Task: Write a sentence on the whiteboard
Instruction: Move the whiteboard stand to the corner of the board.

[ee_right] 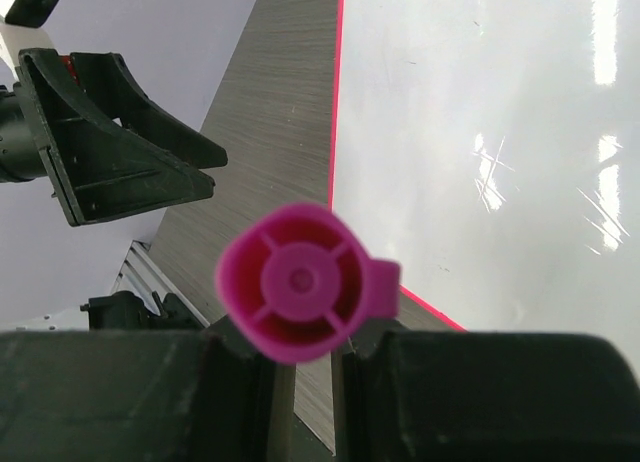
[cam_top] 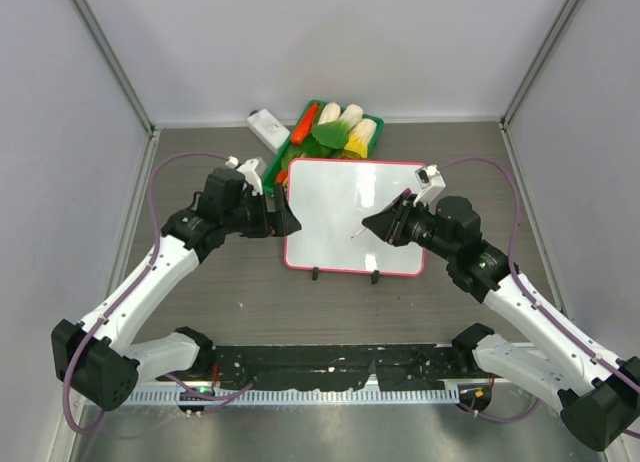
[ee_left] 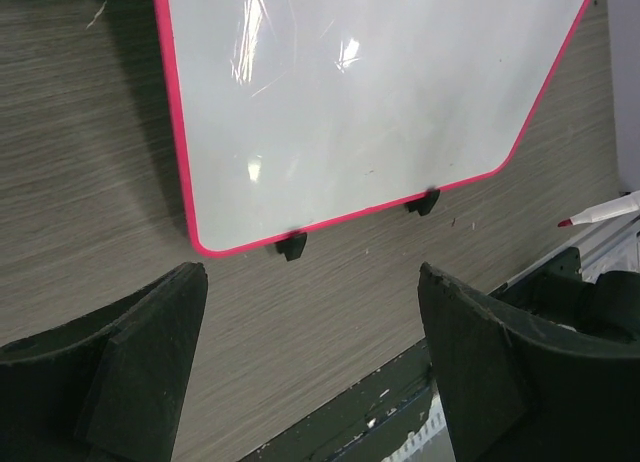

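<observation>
wood-grain table [cam_top: 330,312] – whiteboard [cam_top: 335,197] at centre; right gripper [cam_top: 372,225] pinching magenta marker [ee_right: 300,282] over it – left gripper [cam_top: 290,218] spread wide beside its left rim

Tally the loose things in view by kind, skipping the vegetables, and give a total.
whiteboard: 1
marker: 1
green basket: 1
white block: 1
Total: 4
</observation>
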`<state>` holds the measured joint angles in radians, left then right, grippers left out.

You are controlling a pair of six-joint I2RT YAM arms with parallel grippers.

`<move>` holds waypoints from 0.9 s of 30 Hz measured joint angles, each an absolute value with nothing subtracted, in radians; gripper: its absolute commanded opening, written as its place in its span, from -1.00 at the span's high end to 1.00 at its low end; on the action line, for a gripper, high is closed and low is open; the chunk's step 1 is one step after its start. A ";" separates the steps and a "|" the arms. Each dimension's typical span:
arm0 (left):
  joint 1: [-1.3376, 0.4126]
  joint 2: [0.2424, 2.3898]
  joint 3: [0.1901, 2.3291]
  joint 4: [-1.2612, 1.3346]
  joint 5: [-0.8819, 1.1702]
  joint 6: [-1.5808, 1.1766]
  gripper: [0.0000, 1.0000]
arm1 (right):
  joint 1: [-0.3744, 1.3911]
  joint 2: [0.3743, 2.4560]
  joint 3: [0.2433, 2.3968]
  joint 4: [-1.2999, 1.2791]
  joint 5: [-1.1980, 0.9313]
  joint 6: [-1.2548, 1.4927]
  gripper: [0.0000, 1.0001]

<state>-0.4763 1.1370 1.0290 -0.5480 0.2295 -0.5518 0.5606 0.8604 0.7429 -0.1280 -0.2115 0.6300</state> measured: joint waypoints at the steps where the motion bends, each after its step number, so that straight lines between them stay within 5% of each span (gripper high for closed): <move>1: -0.476 1.140 1.029 -0.556 0.229 -0.546 -0.78 | 0.561 0.866 0.743 -0.128 -0.213 0.630 0.97; 11: -0.502 1.148 1.024 -0.630 0.188 -0.525 -0.75 | 0.561 0.915 0.748 -0.128 -0.223 0.630 0.97; 27: -0.800 1.251 0.801 -0.553 -0.111 -0.700 -0.72 | 0.561 0.907 0.749 -0.131 -0.208 0.630 0.97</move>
<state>-0.7998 1.2507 0.8009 -0.5533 -0.1108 -0.6998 0.5606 0.9066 0.7490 -0.1307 -0.2085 0.6300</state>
